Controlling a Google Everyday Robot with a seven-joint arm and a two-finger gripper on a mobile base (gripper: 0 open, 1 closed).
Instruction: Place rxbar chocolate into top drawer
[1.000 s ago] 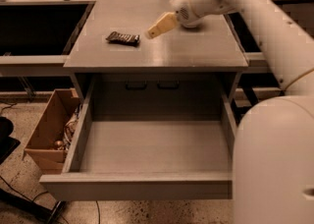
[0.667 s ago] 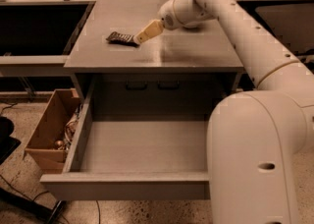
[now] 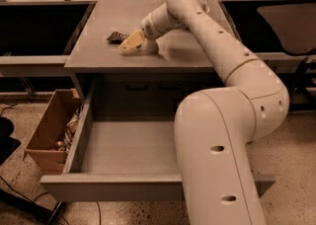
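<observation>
The rxbar chocolate (image 3: 116, 37), a small dark flat bar, lies on the grey cabinet top (image 3: 98, 26) towards its left side. My gripper (image 3: 129, 44) reaches over the cabinet top from the right, and its tan fingers are right at the bar's near right end, partly covering it. The top drawer (image 3: 133, 145) is pulled out wide below, with a smooth grey inside and nothing lying in the part I can see. My arm's large white link covers the drawer's right part.
A brown cardboard box (image 3: 49, 130) with several small items stands on the floor left of the drawer. Shelf rails run to the left (image 3: 29, 60) and right (image 3: 291, 56) of the cabinet. Dark cables lie on the floor at bottom left.
My gripper has moved left across the cabinet top, from right of the bar to right against it. The arm has swung further in front of the drawer. The bar has stayed in place.
</observation>
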